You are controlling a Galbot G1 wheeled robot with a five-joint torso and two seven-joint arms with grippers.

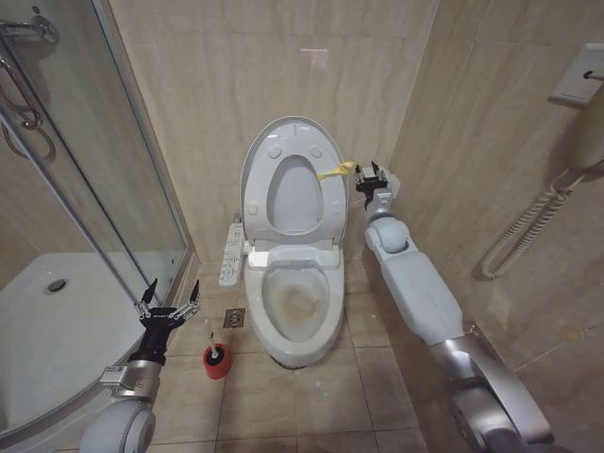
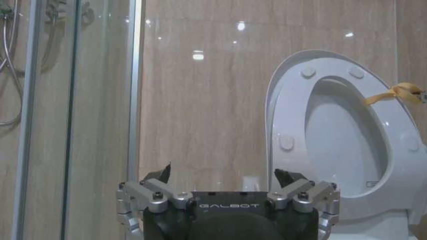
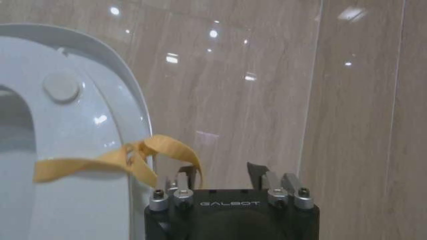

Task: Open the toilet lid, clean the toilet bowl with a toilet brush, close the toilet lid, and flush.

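Observation:
The toilet lid point(image 1: 293, 199) stands upright against the back wall, with the white seat ring point(image 1: 257, 189) raised against it. A yellow tie point(image 1: 336, 172) hangs from the seat's right edge. Below them the toilet bowl point(image 1: 300, 304) lies uncovered, with brownish stains inside. The toilet brush point(image 1: 209, 336) stands in its red holder cup point(image 1: 217, 362) on the floor left of the bowl. My left gripper point(image 1: 170, 300) hangs open just left of and above the brush. My right gripper point(image 1: 375, 177) is open beside the yellow tie point(image 3: 100, 162), whose loop touches one finger point(image 3: 185, 176). The left wrist view shows the left gripper point(image 2: 221, 172) and the raised seat point(image 2: 293, 115).
A glass shower enclosure point(image 1: 104, 170) and white shower tray point(image 1: 57, 330) fill the left side. A white control panel point(image 1: 231, 253) sits left of the toilet, and a floor drain point(image 1: 234, 318) is near the brush. A hose point(image 1: 517, 241) hangs on the right wall, close to my right arm.

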